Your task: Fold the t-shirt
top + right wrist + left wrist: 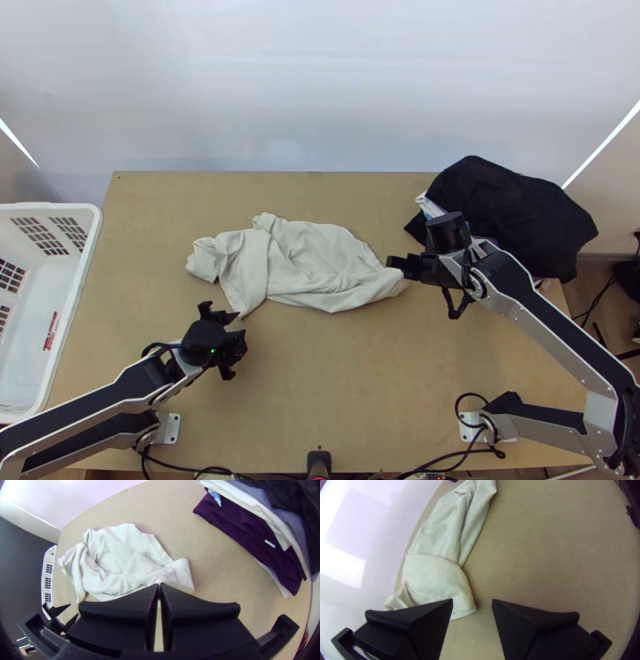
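- Right gripper (159,584) has its fingertips together at the shirt's end, right of the top view's centre; whether they pinch cloth, I can't tell. That end seems chosen for straightening.
- Left gripper (472,601), lower left from above, stands with fingers spread, presumably free to take the near corner.
- T-shirt (320,256), pale and bunched, lies mid-frame, its left end twisted; it likely needs spreading before folding.
- Dark garment (512,208) tops a clothes pile, upper right, probably set aside.
- White basket (86,264) sits far left.
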### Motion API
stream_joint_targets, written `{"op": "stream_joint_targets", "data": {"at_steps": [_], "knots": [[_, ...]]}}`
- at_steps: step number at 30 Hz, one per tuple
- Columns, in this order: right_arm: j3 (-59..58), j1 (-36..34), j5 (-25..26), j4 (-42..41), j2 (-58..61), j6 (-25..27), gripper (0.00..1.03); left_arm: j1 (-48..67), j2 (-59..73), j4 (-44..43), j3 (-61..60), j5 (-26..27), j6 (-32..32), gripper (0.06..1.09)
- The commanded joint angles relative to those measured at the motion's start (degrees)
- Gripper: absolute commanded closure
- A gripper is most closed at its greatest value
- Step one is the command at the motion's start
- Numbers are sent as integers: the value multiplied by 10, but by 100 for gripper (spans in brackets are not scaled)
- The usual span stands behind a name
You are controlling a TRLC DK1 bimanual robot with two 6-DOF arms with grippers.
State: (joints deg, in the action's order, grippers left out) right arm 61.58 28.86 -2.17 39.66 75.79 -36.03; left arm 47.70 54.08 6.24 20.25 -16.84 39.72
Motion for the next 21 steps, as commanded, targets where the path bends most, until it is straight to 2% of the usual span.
{"op": "stream_joint_targets", "data": {"at_steps": [1,13,14,16,19,20,21], "knots": [[-2,-1,1,0,-1,1,100,-38,62,-49,1,14,12,48],[-1,-2,1,-12,0,2,100,-118,157,-126,6,46,51,49],[-1,-2,1,-13,0,2,100,-122,167,-133,6,46,55,54],[0,-2,1,-13,0,2,100,-128,175,-159,3,47,55,74],[-1,-2,1,-13,0,2,100,-128,180,-173,2,52,51,98],[-1,-2,1,-14,1,2,100,-126,180,-174,2,58,47,105],[-1,-2,1,-15,1,2,100,-125,181,-173,4,59,39,104]]}}
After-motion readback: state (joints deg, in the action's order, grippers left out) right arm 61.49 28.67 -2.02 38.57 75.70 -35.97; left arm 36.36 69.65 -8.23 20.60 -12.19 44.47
